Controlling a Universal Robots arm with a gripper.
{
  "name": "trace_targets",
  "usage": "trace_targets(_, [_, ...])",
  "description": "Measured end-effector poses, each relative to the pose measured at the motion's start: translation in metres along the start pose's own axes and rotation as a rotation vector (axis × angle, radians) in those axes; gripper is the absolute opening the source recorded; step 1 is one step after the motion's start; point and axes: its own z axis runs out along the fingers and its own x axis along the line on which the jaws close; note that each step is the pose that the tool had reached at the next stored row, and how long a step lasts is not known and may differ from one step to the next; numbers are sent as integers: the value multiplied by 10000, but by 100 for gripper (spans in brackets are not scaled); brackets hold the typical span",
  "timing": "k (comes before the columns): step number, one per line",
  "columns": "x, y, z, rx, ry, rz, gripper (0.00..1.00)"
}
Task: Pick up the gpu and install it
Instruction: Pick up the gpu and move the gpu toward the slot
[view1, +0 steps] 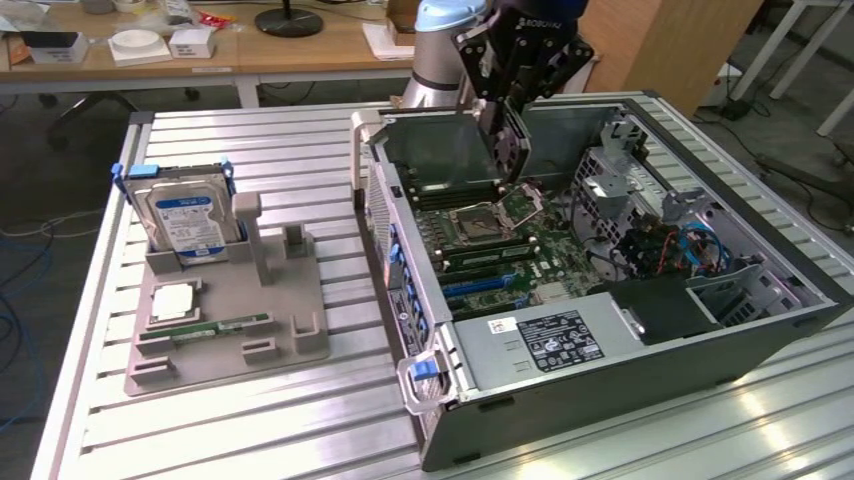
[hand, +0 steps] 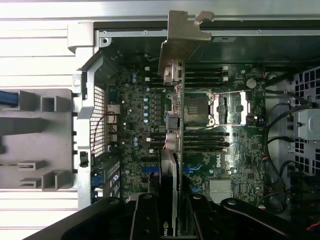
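Watching from my station, I see the gripper (view1: 513, 95) closed on the gpu (view1: 514, 150), its dark fingers (hand: 145, 220) pinching the card from either flat side. The gpu hangs on edge inside the open computer case (view1: 747, 330), over the motherboard (view1: 534, 250), toward the end of the case nearest the arm's base.

Through the wrist camera the gripper (hand: 172, 222) presents the gpu (hand: 169, 170) to me edge-on. Its length runs across the inside of the case, and its silvery bracket (hand: 181, 42) reaches as far as the case wall. The card passes just beside the CPU socket (hand: 195, 107), which sits near the middle of the case with memory slots on both sides of it. I cannot tell whether the card's lower edge touches the board or hangs just clear of it.

Outside the case, off the wall that carries its pale handles, a grey holder tray (view1: 227, 340) lies on the slatted metal table (view1: 267, 420), apart from the case. The hard drive (view1: 190, 218) stands upright in the tray, and the memory stick (view1: 224, 325) stands on its long edge in the tray's holders, closer to the case than the drive's label.
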Motion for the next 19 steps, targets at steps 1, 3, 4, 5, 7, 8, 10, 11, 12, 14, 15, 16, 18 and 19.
trace_targets(1, [-6,0,0,0,0,0,26])
trace_targets(3, [-17,0,0,0,0,0,26])
trace_targets(4, [-23,1,-1,0,0,0,26])
trace_targets(5, [-29,1,-1,0,0,-1,26])
trace_targets(7, [-41,1,-1,0,0,0,26])
trace_targets(8, [-47,1,-1,0,0,-1,26])
trace_targets(10, [-58,2,-1,0,0,-1,26])
trace_targets(11, [-63,2,-1,-1,0,-1,26])
trace_targets(12, [-68,2,-1,-1,0,0,26])
trace_targets(14, [-81,2,-2,0,0,-1,26])
trace_targets(15, [-86,3,-2,0,0,0,26])
trace_targets(16, [-92,3,-2,0,0,-1,26])
trace_targets(18, [-103,3,-3,0,1,0,26])
trace_targets(19, [-109,3,-3,0,0,0,26])
